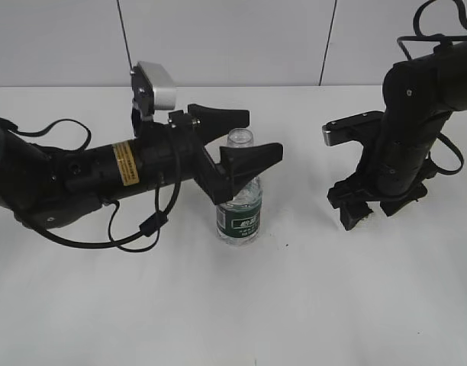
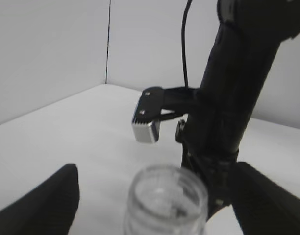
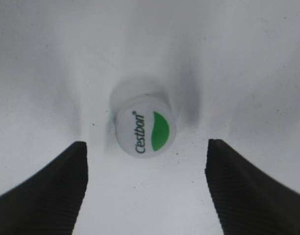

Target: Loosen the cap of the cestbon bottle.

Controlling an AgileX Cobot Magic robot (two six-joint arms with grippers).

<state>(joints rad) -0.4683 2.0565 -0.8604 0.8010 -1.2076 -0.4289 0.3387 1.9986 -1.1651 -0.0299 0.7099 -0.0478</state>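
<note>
Clear plastic cestbon bottle (image 1: 239,200) stands uncapped at frame centre, partly hidden by the spread left gripper (image 1: 235,145). The cap (image 3: 144,126) lies on the tabletop (image 1: 310,305) beneath the spread right gripper (image 3: 146,183).

My left arm lies nearly level, reaching in from the left, its wrist camera riding on top. My left tool (image 1: 237,142) is spread wide, one finger (image 1: 218,116) up and behind, the other finger (image 1: 249,162) lower and in front, neither pressing on anything. My right arm stands folded, forearm pointing steeply down. My right tool (image 1: 375,207) hangs low with its jaws parted wide, gripping nothing, its tips close to the bench.
</note>
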